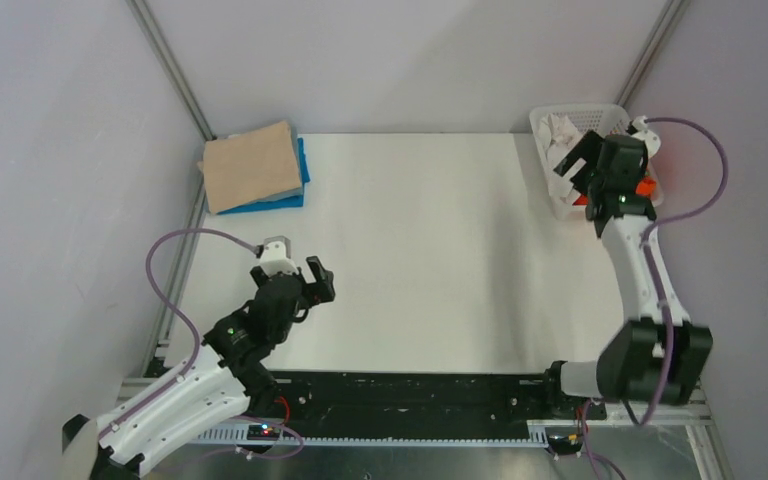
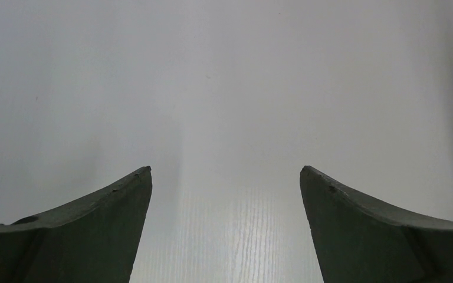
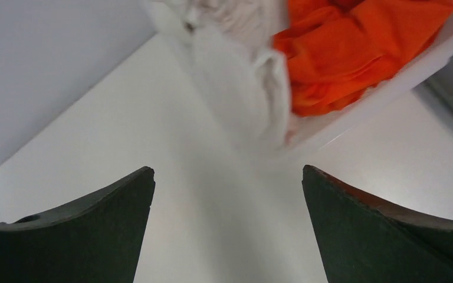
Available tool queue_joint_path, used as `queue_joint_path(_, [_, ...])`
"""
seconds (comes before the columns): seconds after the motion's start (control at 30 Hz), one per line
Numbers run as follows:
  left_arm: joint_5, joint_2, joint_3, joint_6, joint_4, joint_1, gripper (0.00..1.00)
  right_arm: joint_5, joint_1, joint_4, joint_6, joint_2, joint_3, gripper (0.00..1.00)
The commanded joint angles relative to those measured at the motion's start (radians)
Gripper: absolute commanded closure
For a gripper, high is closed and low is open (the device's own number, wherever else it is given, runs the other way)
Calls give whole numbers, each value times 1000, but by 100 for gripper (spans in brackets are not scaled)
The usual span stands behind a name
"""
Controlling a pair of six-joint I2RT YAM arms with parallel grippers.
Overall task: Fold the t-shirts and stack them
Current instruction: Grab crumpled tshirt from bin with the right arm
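Nearest: black rail (image 1: pixel 410 390) along the near edge, carrying both arm bases. White table (image 1: pixel 420 250) runs from it to the far wall. Pale grey panels close the left, far and right sides, with metal struts (image 1: pixel 170 70) at the two far corners. Far left corner: beige t-shirt (image 1: pixel 250 165) folded flat on top of the blue t-shirt (image 1: pixel 303 170), blue showing along its right and near edges. Far right corner: white lattice basket (image 1: pixel 560 113), white t-shirt (image 1: pixel 563 130) bunched inside. Over the basket hangs the right gripper (image 1: pixel 580 165), fingers apart. Near the left edge, the left gripper (image 1: pixel 315 282) sits low over bare table, fingers apart.

Left wrist: left gripper (image 2: pixel 225 171) spread wide, nothing between the fingers. Below it only matte white table (image 2: pixel 224 88) with faint grain.

Right wrist: right gripper (image 3: pixel 228 171) spread wide, holding nothing. Ahead, the basket (image 3: pixel 389 76); white t-shirt (image 3: pixel 236 76), blurred, lies bunched within its rim. Orange t-shirt (image 3: pixel 354 47) lies crumpled inside, touching the white one. Grey wall at upper left.
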Motion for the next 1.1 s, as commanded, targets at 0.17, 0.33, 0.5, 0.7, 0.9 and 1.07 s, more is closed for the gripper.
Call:
queue_joint_path(0.17, [-60, 92, 53, 12, 20, -1, 2, -300, -198, -87, -168, 402, 388, 0])
queue_joint_path(0.33, [-73, 150, 67, 14, 22, -2, 2, -292, -188, -129, -173, 615, 640, 0])
queue_joint_path(0.5, [-74, 188, 76, 15, 19, -2, 2, -375, -168, -120, -189, 839, 836, 0])
queue_joint_path(0.7, [-60, 191, 82, 13, 17, -1, 2, -272, -108, -155, -284, 1062, 1084, 3])
queue_joint_path(0.9, [-40, 160, 75, 9, 15, -2, 2, -249, -94, -48, -273, 1171, 1118, 8])
queue_joint_path(1.07, [-68, 131, 81, 25, -2, -1, 2, -255, -107, -20, -211, 1207, 1136, 53])
